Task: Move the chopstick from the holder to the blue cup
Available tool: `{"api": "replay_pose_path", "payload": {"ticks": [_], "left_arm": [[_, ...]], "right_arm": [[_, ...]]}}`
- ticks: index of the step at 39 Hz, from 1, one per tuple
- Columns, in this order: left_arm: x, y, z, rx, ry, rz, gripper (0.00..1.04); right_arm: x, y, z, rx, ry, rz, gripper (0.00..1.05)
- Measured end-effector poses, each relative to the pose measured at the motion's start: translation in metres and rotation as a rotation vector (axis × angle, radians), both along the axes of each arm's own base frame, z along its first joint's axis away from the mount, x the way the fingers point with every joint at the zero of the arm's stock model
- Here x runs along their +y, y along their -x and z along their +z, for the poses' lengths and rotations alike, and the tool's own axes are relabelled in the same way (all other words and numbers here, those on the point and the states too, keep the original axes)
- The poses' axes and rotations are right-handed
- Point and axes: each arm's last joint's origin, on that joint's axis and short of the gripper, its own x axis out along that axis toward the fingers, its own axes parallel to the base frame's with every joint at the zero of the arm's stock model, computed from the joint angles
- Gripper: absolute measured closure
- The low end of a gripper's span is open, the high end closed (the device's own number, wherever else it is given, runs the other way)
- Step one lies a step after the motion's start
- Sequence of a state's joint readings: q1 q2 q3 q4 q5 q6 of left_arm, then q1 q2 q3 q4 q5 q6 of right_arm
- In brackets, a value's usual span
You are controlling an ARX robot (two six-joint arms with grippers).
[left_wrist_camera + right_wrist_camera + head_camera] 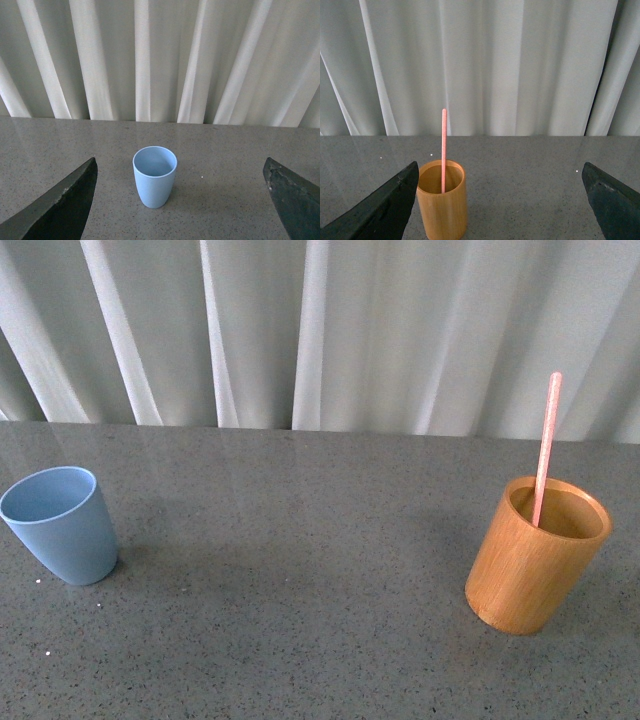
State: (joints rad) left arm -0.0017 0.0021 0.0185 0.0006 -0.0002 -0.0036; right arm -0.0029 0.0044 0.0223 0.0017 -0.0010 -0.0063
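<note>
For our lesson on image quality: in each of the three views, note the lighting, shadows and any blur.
Front view: soft, even light; faint shadows beside the blue cup and holder, which lean outward from lens distortion. Left wrist view: cup sharp, gripper fingers underexposed. Right wrist view: chopstick crisp against bright curtain.

A grey table (300, 590) with a fine dark-and-light speckle (it looks like polished stone) fills the lower two thirds of the front view, its far edge running straight across the frame. Two things stand directly on it, well apart. A light blue cup (58, 525) sits at the left edge of the frame, upright and open at the top. A round wooden holder (535, 555) stands at the right, also upright, throwing a soft shadow onto the surface. A few tiny white specks (98, 605) lie on the table near the cup, at lower left.
</note>
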Motion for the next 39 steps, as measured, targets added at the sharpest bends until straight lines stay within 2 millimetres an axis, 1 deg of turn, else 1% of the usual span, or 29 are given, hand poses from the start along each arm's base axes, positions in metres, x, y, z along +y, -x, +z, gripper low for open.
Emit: {"api": "replay_pose_path", "payload": {"ticks": [3,6,8,10,12,15,18,21,26,29,32,35,39], "left_arm": [[0.000,0.000,0.000,0.006,0.005,0.013,0.07],[-0.001,-0.003,-0.005,0.201,0.070,0.209,0.07],[-0.002,-0.006,-0.010,0.259,0.074,0.273,0.07],[-0.003,-0.010,-0.013,0.321,0.097,0.271,0.07],[-0.004,-0.014,-0.011,0.361,0.111,0.264,0.07],[-0.004,-0.024,-0.004,0.399,0.115,0.252,0.07],[-0.005,-0.037,0.003,0.473,0.146,0.192,0.07],[-0.006,-0.066,0.011,0.619,0.173,0.102,0.07],[-0.003,-0.117,0.008,0.809,0.131,0.117,0.07],[-0.003,-0.144,0.008,0.854,0.109,0.136,0.07],[-0.004,-0.157,0.011,0.862,0.093,0.132,0.07],[-0.006,-0.183,0.016,0.870,0.064,0.138,0.07],[-0.003,-0.204,0.013,0.896,0.047,0.168,0.07]], "right_arm": [[0.000,0.000,0.000,0.000,0.000,0.000,0.10],[0.000,0.000,0.000,0.000,0.000,0.000,0.10],[0.000,0.000,0.000,0.000,0.000,0.000,0.10],[0.000,0.000,0.000,0.000,0.000,0.000,0.10],[0.000,0.000,0.000,0.000,0.000,0.000,0.10],[0.000,0.000,0.000,0.000,0.000,0.000,0.10],[0.000,0.000,0.000,0.000,0.000,0.000,0.10],[0.000,0.000,0.000,0.000,0.000,0.000,0.10],[0.000,0.000,0.000,0.000,0.000,0.000,0.10],[0.000,0.000,0.000,0.000,0.000,0.000,0.10],[0.000,0.000,0.000,0.000,0.000,0.000,0.10],[0.000,0.000,0.000,0.000,0.000,0.000,0.10],[0.000,0.000,0.000,0.000,0.000,0.000,0.10]]}}
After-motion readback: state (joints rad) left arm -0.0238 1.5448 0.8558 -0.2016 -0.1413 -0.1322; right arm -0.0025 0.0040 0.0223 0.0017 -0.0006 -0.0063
